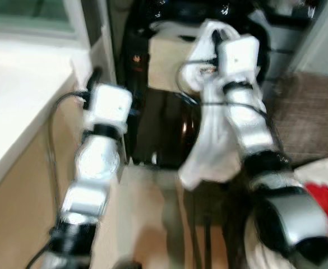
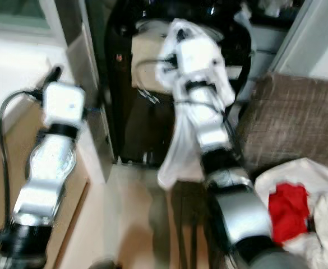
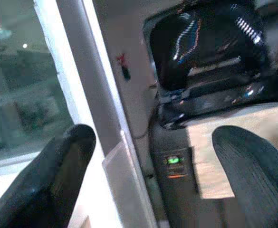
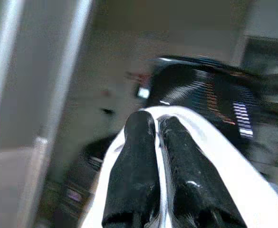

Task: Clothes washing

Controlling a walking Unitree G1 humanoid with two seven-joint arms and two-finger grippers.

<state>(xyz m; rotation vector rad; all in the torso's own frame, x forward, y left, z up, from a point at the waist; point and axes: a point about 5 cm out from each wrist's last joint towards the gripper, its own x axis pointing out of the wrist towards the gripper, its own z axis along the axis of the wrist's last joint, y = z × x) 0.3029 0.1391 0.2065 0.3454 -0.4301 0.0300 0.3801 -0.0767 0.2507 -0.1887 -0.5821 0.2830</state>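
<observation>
A: State of the right gripper (image 4: pixel 158 124)?
B: Jaws clenched on a white cloth (image 2: pixel 178 140), raised before the black washing machine (image 1: pixel 164 112); the cloth hangs below.
A: The left gripper (image 3: pixel 148 156)?
B: Jaws spread wide, holding nothing, beside the machine.

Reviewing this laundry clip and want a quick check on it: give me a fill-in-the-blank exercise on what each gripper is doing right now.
1. The right gripper is shut on a ____ garment, which hangs down from it.
2. The garment is held up in front of the ____ washing machine.
3. The left gripper holds nothing; its fingers are ____.
4. In the laundry pile beside the right arm lies a ____ item.

Missing words: white; black; open; red
</observation>
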